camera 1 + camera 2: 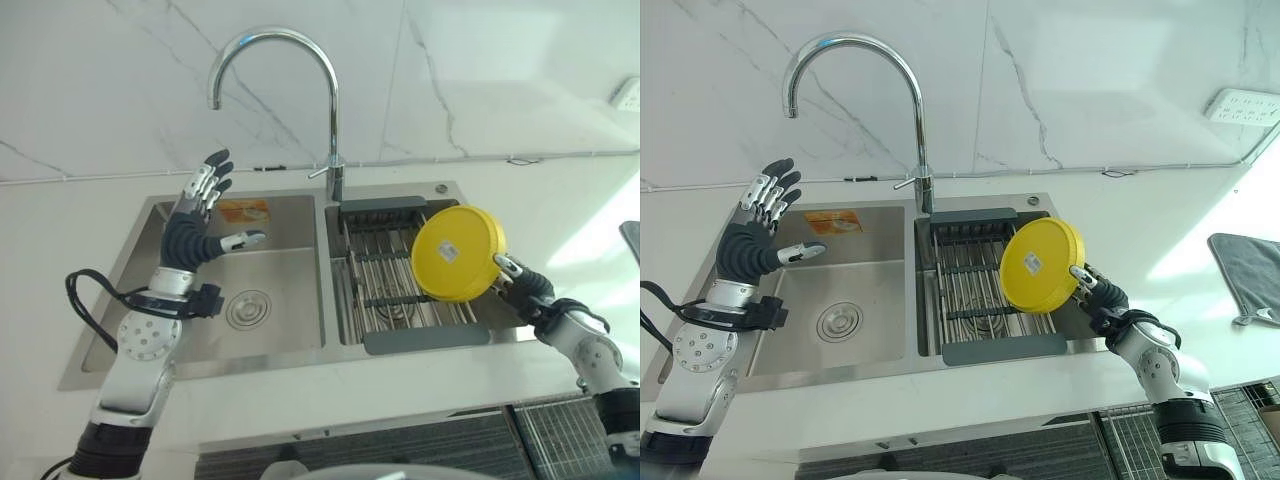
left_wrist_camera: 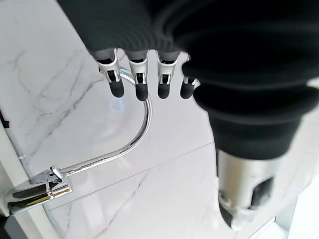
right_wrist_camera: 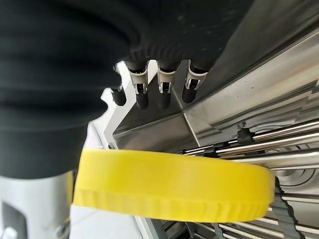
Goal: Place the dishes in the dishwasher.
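- Right wrist view puts the yellow dish (image 3: 174, 186) nearest to us: a round, shallow piece seen edge-on, with a thick rim and a fine ridge running round its lower lip.
- We see our right hand (image 1: 1098, 291) open at the edge of that dish, not yet grasping it.
- From the head views, the dish (image 1: 459, 253) leans tilted, its flat underside turned toward us with a small pale sticker near the middle.
- It rests in the right basin of the sink (image 1: 300, 355), on the dark-framed wire rack (image 1: 385, 290) that lies in that basin.
- Our left hand (image 1: 192, 232) is raised over the left basin of the sink, fingers straight and spread, thumb out, grasping nothing.
- An orange label (image 1: 242, 211) sits on the back wall of the left basin.
- Behind the sink, the curved chrome tap (image 1: 290, 60) rises against the marble wall (image 1: 480, 70).
- Far to the right of the sink, a grey cloth (image 1: 1245, 270) lies on the counter.
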